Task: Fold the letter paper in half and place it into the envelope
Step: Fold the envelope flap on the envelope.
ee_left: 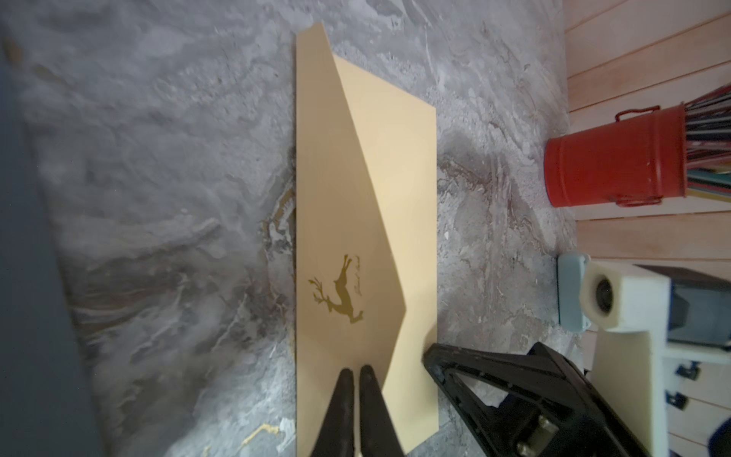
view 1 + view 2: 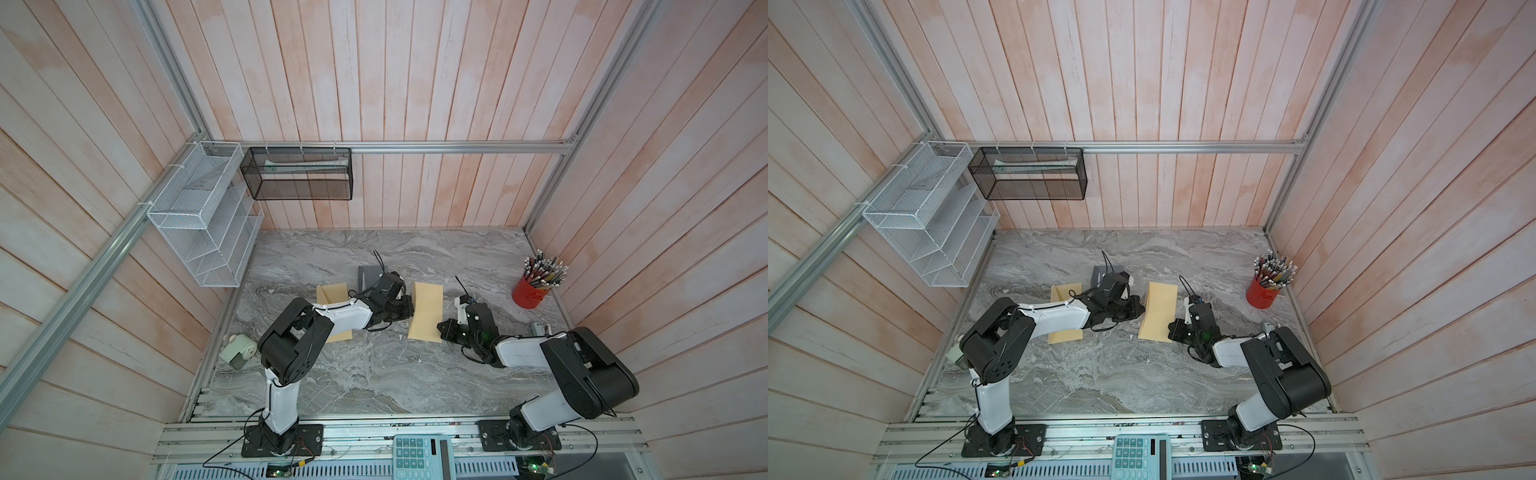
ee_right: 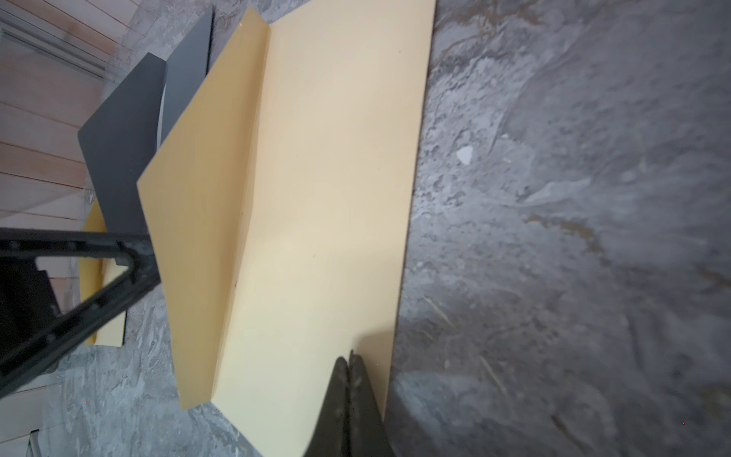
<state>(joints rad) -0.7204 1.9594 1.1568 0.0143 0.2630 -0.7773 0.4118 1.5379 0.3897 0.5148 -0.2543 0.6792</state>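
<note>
Left wrist footage is filled by the tan envelope (image 1: 407,178), laid flat on the marble tabletop (image 1: 158,158) directly ahead of the left gripper (image 1: 356,372). Its pointed flap (image 1: 328,178), printed with a gold deer (image 1: 340,289), is raised off the body. The left gripper's fingers are drawn together against the flap's outer face, so the flap is not clamped. Just beside them, the right gripper (image 1: 431,352) is set tip-down on the envelope's opposite long edge.

From the right wrist, the right gripper (image 3: 350,358) is shown with its fingers pressed together and no gap; whether paper is caught between them cannot be told. Across the envelope from it, the left gripper (image 3: 146,253) is met by the lifted flap. Behind the left gripper a gray folded piece (image 3: 118,138) is stood partly open.

In both top views a second tan sheet (image 2: 336,291) (image 2: 1071,291) is seen lying under the left forearm, apart from the envelope (image 2: 426,311), which is found between the two grippers. A red pencil can (image 2: 530,293) is placed well beyond the right gripper.
</note>
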